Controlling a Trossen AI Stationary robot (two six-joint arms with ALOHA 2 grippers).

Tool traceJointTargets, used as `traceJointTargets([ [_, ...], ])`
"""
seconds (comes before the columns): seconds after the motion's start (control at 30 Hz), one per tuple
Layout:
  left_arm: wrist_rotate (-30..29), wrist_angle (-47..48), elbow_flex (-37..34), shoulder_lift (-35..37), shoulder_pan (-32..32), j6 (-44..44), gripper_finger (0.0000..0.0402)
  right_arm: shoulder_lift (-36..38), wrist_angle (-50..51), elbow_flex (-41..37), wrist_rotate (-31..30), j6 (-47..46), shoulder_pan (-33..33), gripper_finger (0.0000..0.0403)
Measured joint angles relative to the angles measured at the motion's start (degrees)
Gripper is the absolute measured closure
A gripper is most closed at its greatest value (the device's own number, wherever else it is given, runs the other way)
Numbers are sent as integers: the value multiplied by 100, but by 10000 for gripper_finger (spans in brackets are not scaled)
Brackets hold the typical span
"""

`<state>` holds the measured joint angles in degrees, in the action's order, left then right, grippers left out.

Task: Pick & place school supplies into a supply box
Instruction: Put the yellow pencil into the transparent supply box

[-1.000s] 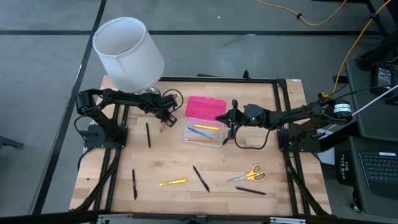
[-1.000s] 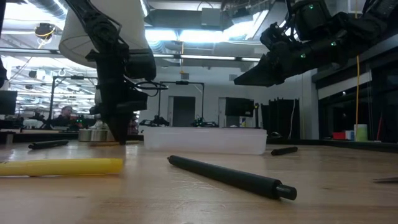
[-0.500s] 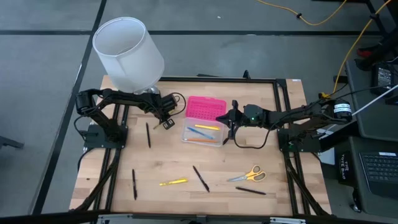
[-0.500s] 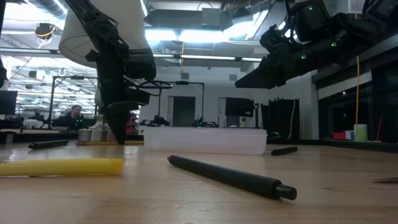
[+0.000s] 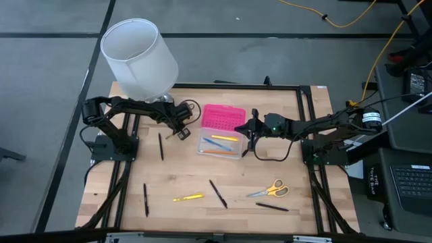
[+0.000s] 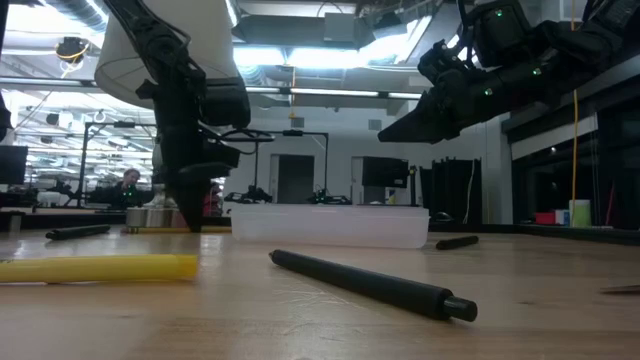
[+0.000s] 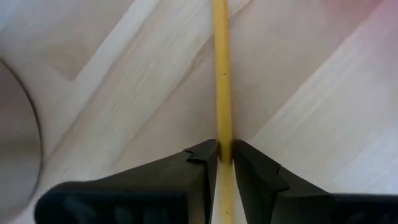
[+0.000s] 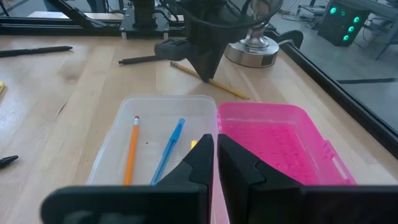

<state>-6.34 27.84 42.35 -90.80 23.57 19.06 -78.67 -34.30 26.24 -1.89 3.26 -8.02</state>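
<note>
Yellow and black pens lay nearest us on the table [image 5: 310,209], the scissors [image 5: 268,190] beside them, none yet collected. Farther back, our right gripper [image 8: 214,158] hung pinched together and empty over the supply box [image 5: 220,146], its pink lid [image 5: 223,117] open behind the clear base. Beyond, our left gripper [image 7: 225,155] had just clamped onto a wooden pencil [image 7: 220,74] near the lampshade [image 5: 138,57]; we judged it ready to lift.
</note>
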Motion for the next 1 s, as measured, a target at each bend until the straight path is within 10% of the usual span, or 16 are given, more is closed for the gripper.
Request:
traceJointTargets([
  [1.0,100,87,-19,460,-2,-78,391,0,-9,0,0,-1,1,375],
])
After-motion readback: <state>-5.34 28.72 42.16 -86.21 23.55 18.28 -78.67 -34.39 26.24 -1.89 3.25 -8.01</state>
